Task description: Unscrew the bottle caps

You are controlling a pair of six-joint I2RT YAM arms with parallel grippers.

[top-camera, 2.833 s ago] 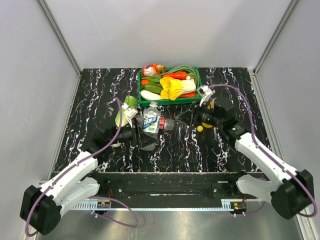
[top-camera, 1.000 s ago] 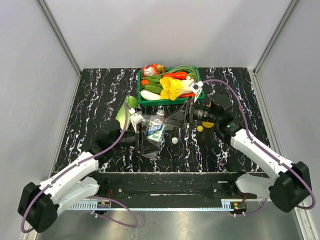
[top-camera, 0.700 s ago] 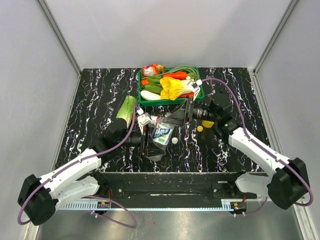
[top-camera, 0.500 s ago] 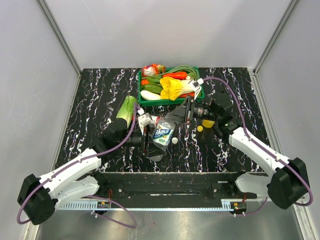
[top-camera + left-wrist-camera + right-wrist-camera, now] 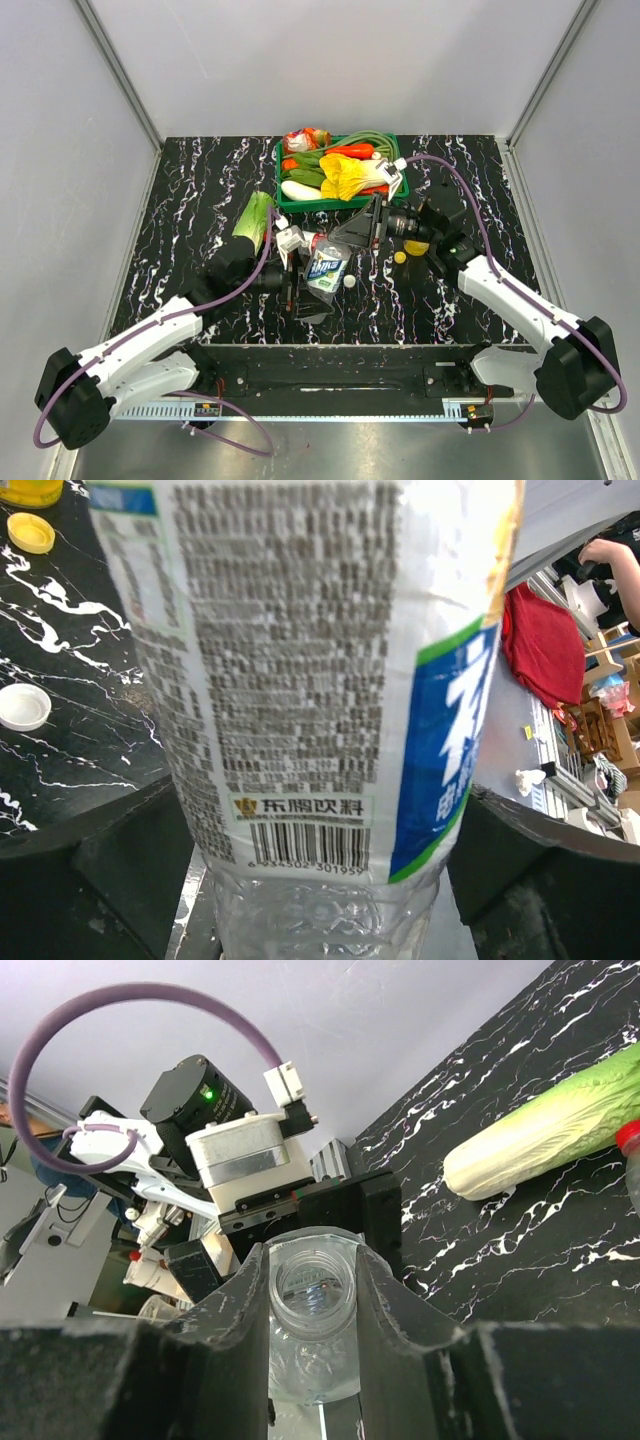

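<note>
As L gripper (image 5: 320,880) releases bottle (image 5: 300,660), R gripper (image 5: 312,1262) prob. nips neck (image 5: 314,1298); white cap (image 5: 22,706) loose.

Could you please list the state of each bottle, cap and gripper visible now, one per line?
labelled bottle: cap off, mouth open.
white cap: off, lying on the table.
yellow cap: off, lying on the table.
red cap: on a second bottle.
left gripper: opening around the labelled bottle.
right gripper: fingers flank the labelled bottle's mouth; grip unclear.
</note>
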